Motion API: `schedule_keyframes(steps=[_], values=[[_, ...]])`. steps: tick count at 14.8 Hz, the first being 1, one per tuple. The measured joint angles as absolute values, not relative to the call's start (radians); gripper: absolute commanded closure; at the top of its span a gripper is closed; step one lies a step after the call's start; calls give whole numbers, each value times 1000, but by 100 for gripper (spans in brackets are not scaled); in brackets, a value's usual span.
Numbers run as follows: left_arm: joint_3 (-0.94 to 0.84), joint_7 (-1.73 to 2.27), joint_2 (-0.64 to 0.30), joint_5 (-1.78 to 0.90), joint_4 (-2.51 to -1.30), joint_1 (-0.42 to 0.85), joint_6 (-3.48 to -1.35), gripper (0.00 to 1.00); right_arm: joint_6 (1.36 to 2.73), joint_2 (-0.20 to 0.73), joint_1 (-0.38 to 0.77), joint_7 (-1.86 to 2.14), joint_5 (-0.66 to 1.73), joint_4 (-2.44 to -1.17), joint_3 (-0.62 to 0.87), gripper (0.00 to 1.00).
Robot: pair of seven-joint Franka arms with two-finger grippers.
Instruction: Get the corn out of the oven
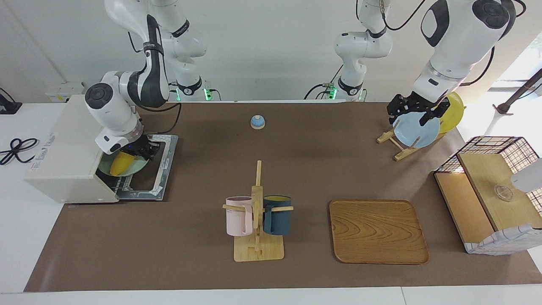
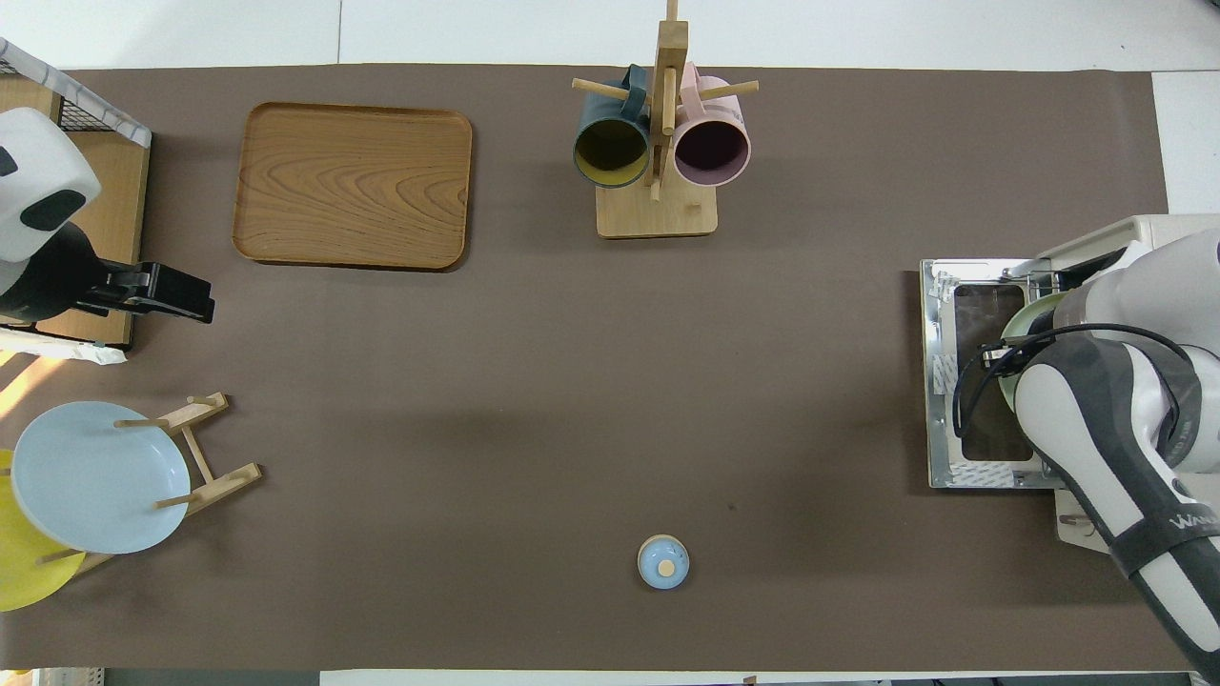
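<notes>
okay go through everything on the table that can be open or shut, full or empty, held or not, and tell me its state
oven: door folded down, open.
corn: on a green plate in the oven mouth.
right gripper: at the green plate's rim.
left gripper: waiting over the plate rack.
wooden tray: empty.
pink mug, dark mug: hanging on the mug stand.
</notes>
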State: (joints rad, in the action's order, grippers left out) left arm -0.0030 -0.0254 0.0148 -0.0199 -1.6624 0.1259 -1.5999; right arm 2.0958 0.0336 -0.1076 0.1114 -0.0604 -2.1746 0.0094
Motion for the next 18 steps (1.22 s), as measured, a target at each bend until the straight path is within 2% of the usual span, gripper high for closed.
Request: schedule_keyframes(steps=[2,5,9,11,14,16,18], values=[[-3,-25,15,-20,-1662,126,-1600,0,2075,17,-67,104,-85,-2166,15,100],[-4,-25,15,-20,-1662,126,-1601,0,1987,22,87,-14,-97,-2095,22,100],[-4,-25,15,-20,-1662,126,-1601,0,1897,95,306,-252,-99,-1940,29,100],[-4,-25,15,-20,-1662,126,-1602,0,1856,183,434,-430,-99,-1838,30,100],[-4,-25,15,-20,-1662,126,-1605,0,1819,398,598,-671,-99,-1600,31,100],[-4,-25,15,-20,-1662,126,-1606,0,1849,507,652,-738,-99,-1511,30,100],[-4,-25,15,-20,-1662,126,-1606,0,1910,558,680,-790,-76,-1485,30,100]])
